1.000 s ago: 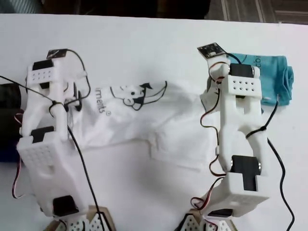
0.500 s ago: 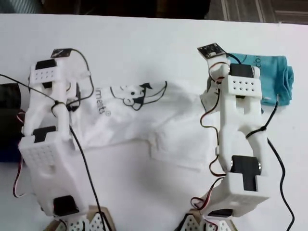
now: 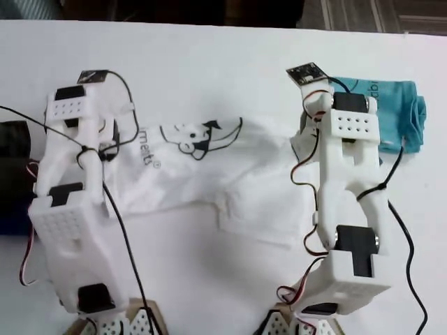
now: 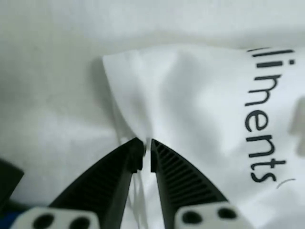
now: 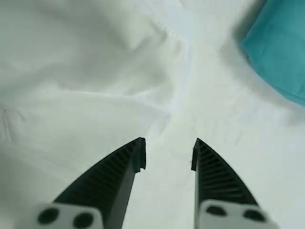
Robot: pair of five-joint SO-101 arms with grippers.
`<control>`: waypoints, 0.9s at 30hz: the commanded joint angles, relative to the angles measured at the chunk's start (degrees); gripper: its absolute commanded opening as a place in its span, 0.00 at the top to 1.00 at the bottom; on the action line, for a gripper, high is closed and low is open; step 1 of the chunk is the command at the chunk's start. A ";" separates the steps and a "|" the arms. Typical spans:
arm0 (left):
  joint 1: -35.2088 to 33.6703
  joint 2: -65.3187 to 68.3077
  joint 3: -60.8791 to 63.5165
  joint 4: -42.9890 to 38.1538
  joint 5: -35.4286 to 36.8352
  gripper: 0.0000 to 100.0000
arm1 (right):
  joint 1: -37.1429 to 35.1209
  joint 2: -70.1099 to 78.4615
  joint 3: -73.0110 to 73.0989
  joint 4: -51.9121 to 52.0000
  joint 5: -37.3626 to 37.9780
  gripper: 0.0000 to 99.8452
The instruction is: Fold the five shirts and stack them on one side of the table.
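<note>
High view: A white shirt [image 3: 209, 174] lies spread and rumpled across the table [image 3: 209, 56], unfolded, between the left arm [image 3: 70, 181] and the right arm [image 3: 349, 174]. One teal shirt [image 3: 401, 112] sits folded at the far right side, well apart from the left arm and just beyond the right arm's wrist. By the look of it, one of five is done and the second is only being started. A dark shape [image 3: 12, 150] at the left edge cannot be made out.

Left wrist view: The left claw [image 4: 143, 155] is pinched nearly closed on a fold of the white shirt [image 4: 190, 95], near its corner on the printed end. The cloth rises into the tips.

Right wrist view: The right claw [image 5: 167, 155] stands open and holds nothing, poised over bare table just beside the white shirt's [image 5: 86, 71] rumpled edge. The teal shirt [image 5: 281, 52] lies near, untouched.

Left to do, on this showing: fold the white shirt, stack it on the teal one, then three more.
</note>
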 commanded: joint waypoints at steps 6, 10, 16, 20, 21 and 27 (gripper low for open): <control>0.44 1.41 -2.59 0.00 -0.35 0.91 | -0.57 -3.74 -0.26 -0.04 0.00 0.84; 0.44 2.11 -2.68 0.00 -0.35 0.86 | -0.57 -3.74 -0.26 -0.04 0.00 0.84; 0.62 2.11 -2.77 0.00 -0.35 0.90 | -0.57 -3.74 -0.26 -0.22 0.00 0.84; 0.88 2.11 -3.30 0.09 0.88 0.98 | -0.57 -3.74 -0.26 -0.22 0.00 0.84; 0.88 2.11 -4.09 0.44 0.88 0.97 | -0.57 -3.74 -0.26 -0.22 0.00 0.84; 0.88 2.11 -11.21 3.16 1.05 0.97 | -0.57 -3.74 -0.26 -0.13 0.00 0.84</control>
